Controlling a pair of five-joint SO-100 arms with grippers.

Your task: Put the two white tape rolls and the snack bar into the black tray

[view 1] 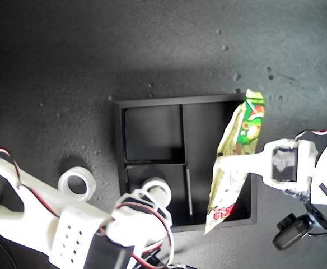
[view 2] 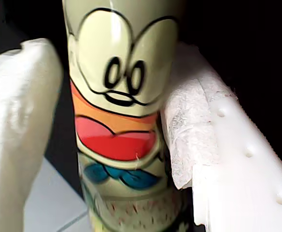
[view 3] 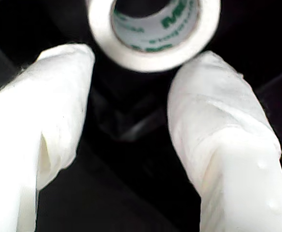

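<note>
Green-white bar (view 1: 239,157) is hanging clamped in our first gripper (view 1: 252,162), long axis running along the tray's (view 1: 152,102) long slot; second gripper (view 3: 131,101) is gaping just short of a roll (view 1: 157,188).

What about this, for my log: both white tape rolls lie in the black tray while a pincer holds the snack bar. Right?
No: the exterior view shows only one tape roll in the black tray; the other tape roll lies outside it. My first pincer holds the snack bar.
</note>
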